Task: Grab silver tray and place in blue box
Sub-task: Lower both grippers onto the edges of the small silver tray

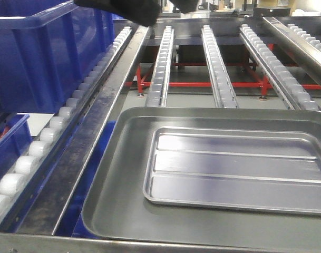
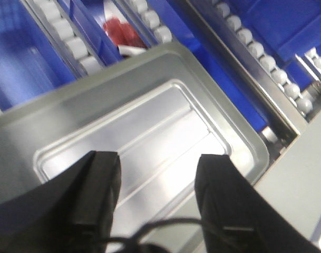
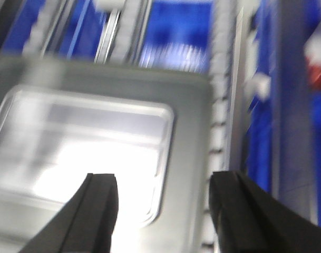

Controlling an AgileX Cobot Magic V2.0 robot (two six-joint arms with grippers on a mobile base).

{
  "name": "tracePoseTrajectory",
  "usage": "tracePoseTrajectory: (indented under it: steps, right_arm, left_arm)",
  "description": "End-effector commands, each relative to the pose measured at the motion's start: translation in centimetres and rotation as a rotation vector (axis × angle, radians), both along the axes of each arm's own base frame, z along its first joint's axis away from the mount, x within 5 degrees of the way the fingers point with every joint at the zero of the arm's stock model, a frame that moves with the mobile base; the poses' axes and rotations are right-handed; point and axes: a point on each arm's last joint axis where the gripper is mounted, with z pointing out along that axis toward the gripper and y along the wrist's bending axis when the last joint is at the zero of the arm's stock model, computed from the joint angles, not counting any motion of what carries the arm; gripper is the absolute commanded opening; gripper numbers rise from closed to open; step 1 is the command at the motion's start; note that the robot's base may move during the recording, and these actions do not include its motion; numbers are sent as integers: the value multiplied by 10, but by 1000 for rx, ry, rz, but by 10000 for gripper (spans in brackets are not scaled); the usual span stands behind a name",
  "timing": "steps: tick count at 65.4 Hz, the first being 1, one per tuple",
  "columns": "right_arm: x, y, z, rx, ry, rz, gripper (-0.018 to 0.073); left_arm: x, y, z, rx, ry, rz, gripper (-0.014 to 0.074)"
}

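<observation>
At the bottom of the front view, the silver tray (image 1: 239, 168) lay flat inside a larger grey tray (image 1: 113, 211). It sat toward the right of the frame, so a broad strip of bare grey floor showed on its left and near sides. Just left of the grey tray's rim, a metal rail (image 1: 91, 137) and a line of white rollers (image 1: 49, 132) ran diagonally toward the top middle. The blue box (image 1: 44, 58) stood beyond them in the upper left, well apart from the silver tray. Past the trays, more roller tracks (image 1: 218, 63) led to the top of the frame with open gaps between them, and a red frame (image 1: 202, 84) showed below.

In the left wrist view, the left gripper (image 2: 157, 190) hung over the silver tray's ridged floor, its black fingers spread wide and holding nothing. The right wrist view was blurred. There the right gripper (image 3: 163, 208) was likewise spread wide and empty, above the silver tray's right edge and the grey floor beside it.
</observation>
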Motion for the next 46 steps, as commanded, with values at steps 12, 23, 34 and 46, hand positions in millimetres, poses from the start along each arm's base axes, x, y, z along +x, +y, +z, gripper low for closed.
tracePoseTrajectory:
  steps: [12, 23, 34, 46]
  right_arm:
    - [57, 9, 21, -4, 73, 24, 489]
    - [90, 13, 12, -24, 171, 36, 489]
    - [114, 16, -3, -33, 277, 39, 489]
    - [130, 17, -21, -27, 337, 23, 489]
  left_arm:
    - [17, -18, 10, 48, 125, 49, 253]
    - [39, -26, -4, 230, 235, 185, 253]
    - [59, -33, -14, 336, 312, 330, 253]
    - [70, -45, -32, 347, 373, 386, 253]
